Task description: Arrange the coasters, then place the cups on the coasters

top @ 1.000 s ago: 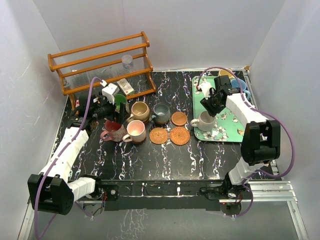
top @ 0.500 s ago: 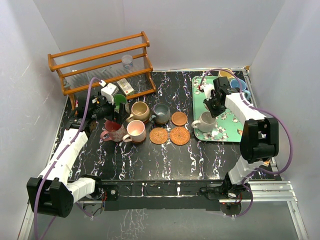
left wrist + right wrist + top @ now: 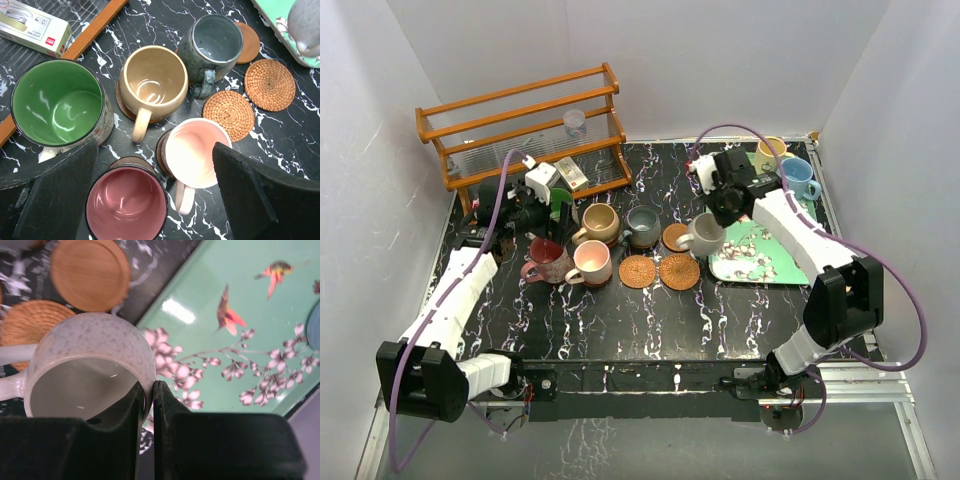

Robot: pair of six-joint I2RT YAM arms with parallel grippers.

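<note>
Top: cream mug (image 3: 703,237) at the left edge of the green tray (image 3: 765,262), just beside a wood coaster (image 3: 675,236), with two wicker coasters (image 3: 658,271) on the worktop (image 3: 620,320) in front. Left wrist: left tool (image 3: 155,149) spread wide, gripping nothing, above the green mug (image 3: 57,102), tan mug (image 3: 155,82), maroon mug (image 3: 126,207) and pink mug (image 3: 196,152). Right wrist: right tool (image 3: 148,386) pinched on the cream mug's rim, one finger inside and one outside.

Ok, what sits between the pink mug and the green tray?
A wicker coaster by the pink mug and a second wicker coaster nearer the tray, both bare; the left wrist view shows it.
</note>
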